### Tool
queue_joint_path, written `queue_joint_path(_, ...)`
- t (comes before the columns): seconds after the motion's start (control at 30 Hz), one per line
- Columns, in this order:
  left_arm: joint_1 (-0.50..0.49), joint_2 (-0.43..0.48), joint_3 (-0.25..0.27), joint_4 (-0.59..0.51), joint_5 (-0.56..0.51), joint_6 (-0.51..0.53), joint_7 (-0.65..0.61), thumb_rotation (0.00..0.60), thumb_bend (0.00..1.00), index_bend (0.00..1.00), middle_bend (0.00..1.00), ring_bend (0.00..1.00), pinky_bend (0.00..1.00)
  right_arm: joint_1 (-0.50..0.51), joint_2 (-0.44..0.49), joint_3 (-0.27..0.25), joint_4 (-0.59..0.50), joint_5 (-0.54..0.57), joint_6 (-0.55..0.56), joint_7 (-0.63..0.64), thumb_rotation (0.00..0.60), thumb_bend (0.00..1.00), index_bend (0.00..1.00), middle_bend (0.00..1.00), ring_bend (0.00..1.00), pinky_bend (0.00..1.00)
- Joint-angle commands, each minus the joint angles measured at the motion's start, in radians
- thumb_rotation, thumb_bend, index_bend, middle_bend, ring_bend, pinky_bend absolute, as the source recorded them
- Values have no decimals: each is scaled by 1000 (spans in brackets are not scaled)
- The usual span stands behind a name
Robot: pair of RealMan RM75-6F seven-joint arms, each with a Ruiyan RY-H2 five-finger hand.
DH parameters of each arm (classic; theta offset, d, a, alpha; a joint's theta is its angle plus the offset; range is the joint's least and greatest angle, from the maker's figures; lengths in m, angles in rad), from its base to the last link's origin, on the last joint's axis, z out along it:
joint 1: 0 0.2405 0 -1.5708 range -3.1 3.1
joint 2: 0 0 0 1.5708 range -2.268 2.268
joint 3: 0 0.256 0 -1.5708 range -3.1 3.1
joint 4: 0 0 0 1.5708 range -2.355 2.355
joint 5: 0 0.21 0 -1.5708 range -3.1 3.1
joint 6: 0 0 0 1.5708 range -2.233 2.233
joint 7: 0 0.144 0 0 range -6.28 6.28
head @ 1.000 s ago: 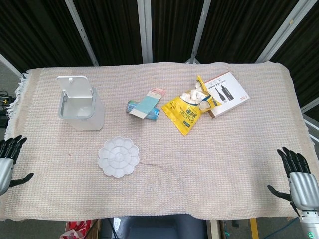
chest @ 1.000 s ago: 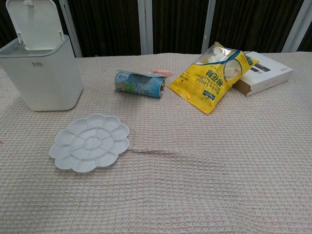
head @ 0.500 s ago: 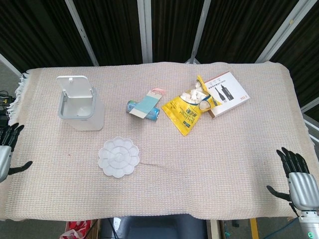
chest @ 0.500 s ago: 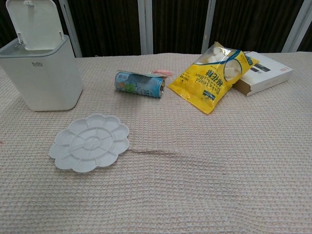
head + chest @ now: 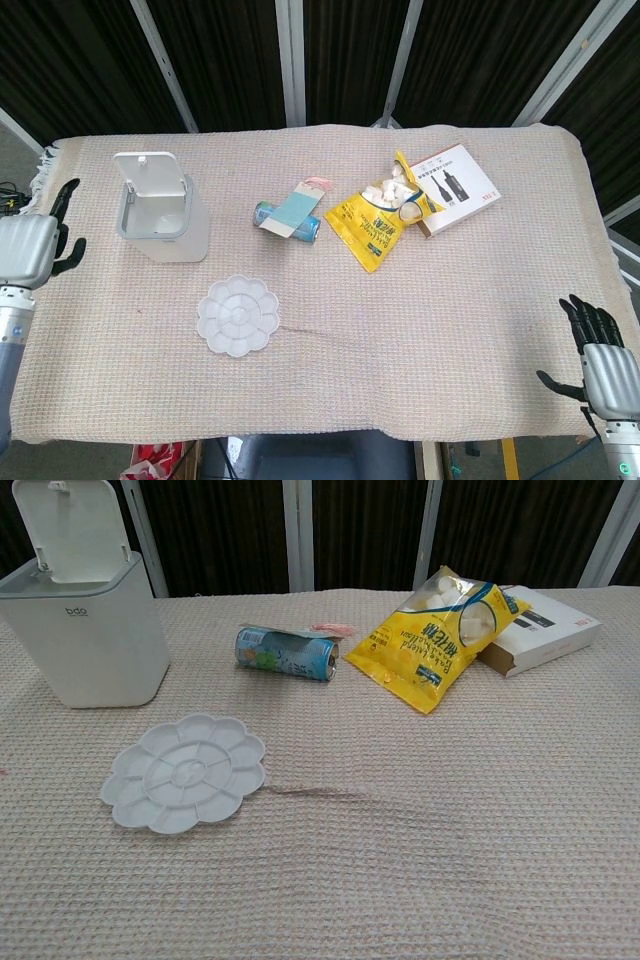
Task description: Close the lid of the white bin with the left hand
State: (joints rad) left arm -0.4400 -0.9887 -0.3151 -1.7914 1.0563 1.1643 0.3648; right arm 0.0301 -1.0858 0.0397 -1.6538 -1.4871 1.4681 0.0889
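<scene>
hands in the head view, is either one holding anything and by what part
Nothing is held. The left hand is open beside the white bin, not touching it; the right hand is open at the table's edge.

- Looking like a lab or test bay for robot recording rather than a home.
- Sitting in front of black pleated curtains [image 5: 220, 60] hung behind slanting metal frame bars [image 5: 167, 65], closing off the whole background.
- Covering the table [image 5: 450, 330] with a beige waffle-weave cloth, fringe hanging off its left edge.
- Laying out unrelated props: white bin [image 5: 85, 630], flower-shaped paint palette [image 5: 185, 772], can lying on its side [image 5: 287, 653], yellow snack bag [image 5: 435, 635], flat printed box [image 5: 545, 630].
- Showing grey floor and loose cables past the table's corners, with robotic hands waiting at both sides.
</scene>
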Motion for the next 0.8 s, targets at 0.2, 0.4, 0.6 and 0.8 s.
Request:
queue_joint_path(0.2,-212,-9,-96,17,-339,-176,136,600,637,0,965,871,988,3,6,4,-6,14,-12,17,600,152,0,0,0,0)
queue_joint_path(0.4,-331,-35,-111,80,-523,-223,211,600,674,0,980,880,994,6,13,5,-12,24,-26,31,600,152,0,0,0,0)
queue_joint_path(0.6,-467,-95,-93,182,-721,-233,305,600,689,1,985,883,997,7,22,7,-21,40,-39,41,600,151,0,0,0,0)
queue_joint_path(0.8,-516,-117,-72,221,-793,-231,333,600,700,55,993,888,1000,8,25,8,-23,43,-42,43,600,152,0,0,0,0)
